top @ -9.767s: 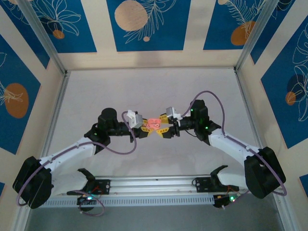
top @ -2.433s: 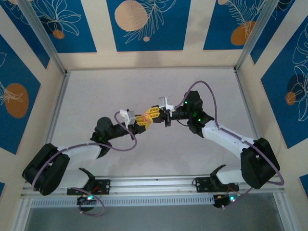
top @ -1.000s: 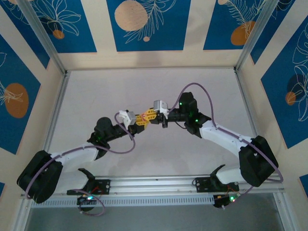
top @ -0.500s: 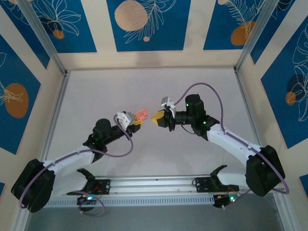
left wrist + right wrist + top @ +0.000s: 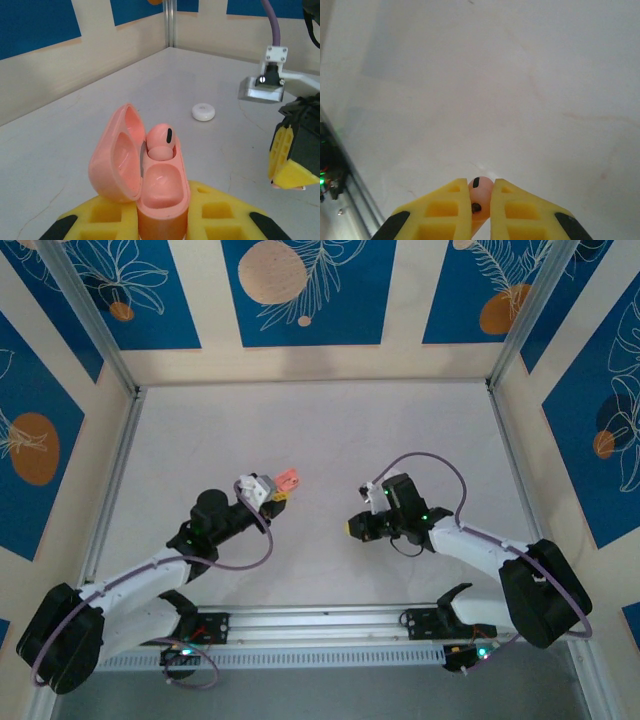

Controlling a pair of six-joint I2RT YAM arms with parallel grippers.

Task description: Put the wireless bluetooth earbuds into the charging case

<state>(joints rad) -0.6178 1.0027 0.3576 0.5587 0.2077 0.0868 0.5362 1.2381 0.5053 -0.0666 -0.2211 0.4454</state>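
Note:
The salmon-pink charging case (image 5: 162,187) stands upright between my left gripper's (image 5: 162,225) yellow fingers, which are shut on its lower body. Its lid (image 5: 114,157) hangs open to the left. One earbud (image 5: 160,136) sits in the far socket; the near socket is bare. From above, the case (image 5: 288,480) is held just left of the table's middle. My right gripper (image 5: 481,200) is shut on the other earbud (image 5: 480,190), pinched between its yellow fingertips low over the table. That gripper (image 5: 352,528) is right of the case and nearer to me, well apart from it.
A small white round disc (image 5: 203,111) lies on the table beyond the case. The right gripper's yellow fingers (image 5: 289,155) show at the right edge of the left wrist view. A metal rail (image 5: 320,625) runs along the near table edge.
The two grippers, touching a second ago, have parted. My right gripper has pulled back toward the near edge and dropped lower with an earbud in it. The left gripper still holds the case.

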